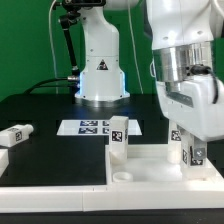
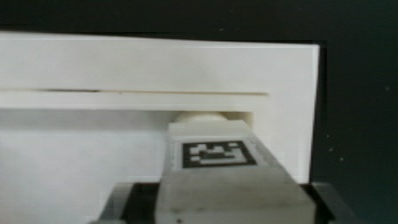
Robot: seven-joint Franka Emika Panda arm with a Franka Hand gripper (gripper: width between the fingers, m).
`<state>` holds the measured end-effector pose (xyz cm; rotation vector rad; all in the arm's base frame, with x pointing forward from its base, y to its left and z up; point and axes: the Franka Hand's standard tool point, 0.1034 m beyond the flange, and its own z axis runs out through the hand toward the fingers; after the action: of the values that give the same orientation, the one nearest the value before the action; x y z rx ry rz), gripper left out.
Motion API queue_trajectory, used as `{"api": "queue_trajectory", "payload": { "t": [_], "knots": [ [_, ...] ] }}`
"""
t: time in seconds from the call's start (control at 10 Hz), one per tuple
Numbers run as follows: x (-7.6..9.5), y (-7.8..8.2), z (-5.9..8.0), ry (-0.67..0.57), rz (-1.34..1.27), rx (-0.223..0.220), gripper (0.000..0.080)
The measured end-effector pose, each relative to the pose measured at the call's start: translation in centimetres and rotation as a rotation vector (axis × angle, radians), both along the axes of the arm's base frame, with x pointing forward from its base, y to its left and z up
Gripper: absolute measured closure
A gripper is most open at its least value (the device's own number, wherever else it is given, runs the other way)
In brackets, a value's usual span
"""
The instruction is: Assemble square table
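The white square panel (image 1: 150, 168) lies at the table's front, right of centre in the exterior view. One tagged leg post (image 1: 118, 134) stands upright at its far left corner. My gripper (image 1: 188, 150) is shut on a second tagged leg post (image 1: 193, 153), held upright over the panel's right side. In the wrist view this post (image 2: 217, 150) fills the gap between my dark fingers (image 2: 135, 200), its tip against the panel (image 2: 107, 130) near a raised rim. A third leg post (image 1: 15, 133) lies loose at the exterior view's left.
The marker board (image 1: 88, 127) lies flat behind the panel. The robot base (image 1: 100, 70) stands at the back. A long white border bar (image 1: 50, 195) runs along the front edge, with a white corner piece (image 1: 4, 158) at the far left.
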<state>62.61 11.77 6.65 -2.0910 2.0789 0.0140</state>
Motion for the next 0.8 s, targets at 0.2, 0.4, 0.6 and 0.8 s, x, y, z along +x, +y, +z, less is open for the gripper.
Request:
{"api": "queue_trajectory", "payload": {
  "t": [0.2,0.4,0.6,0.8],
  "knots": [
    [-0.02,-0.03,-0.09,-0.005,0.04,-0.006,0.049],
    [0.27,-0.26,-0.19,-0.04,0.147,-0.028,0.0307],
    [0.27,-0.26,-0.19,-0.04,0.147,-0.028,0.0159],
    [0.27,-0.26,-0.19,-0.04,0.147,-0.028,0.0151]
  ]
}}
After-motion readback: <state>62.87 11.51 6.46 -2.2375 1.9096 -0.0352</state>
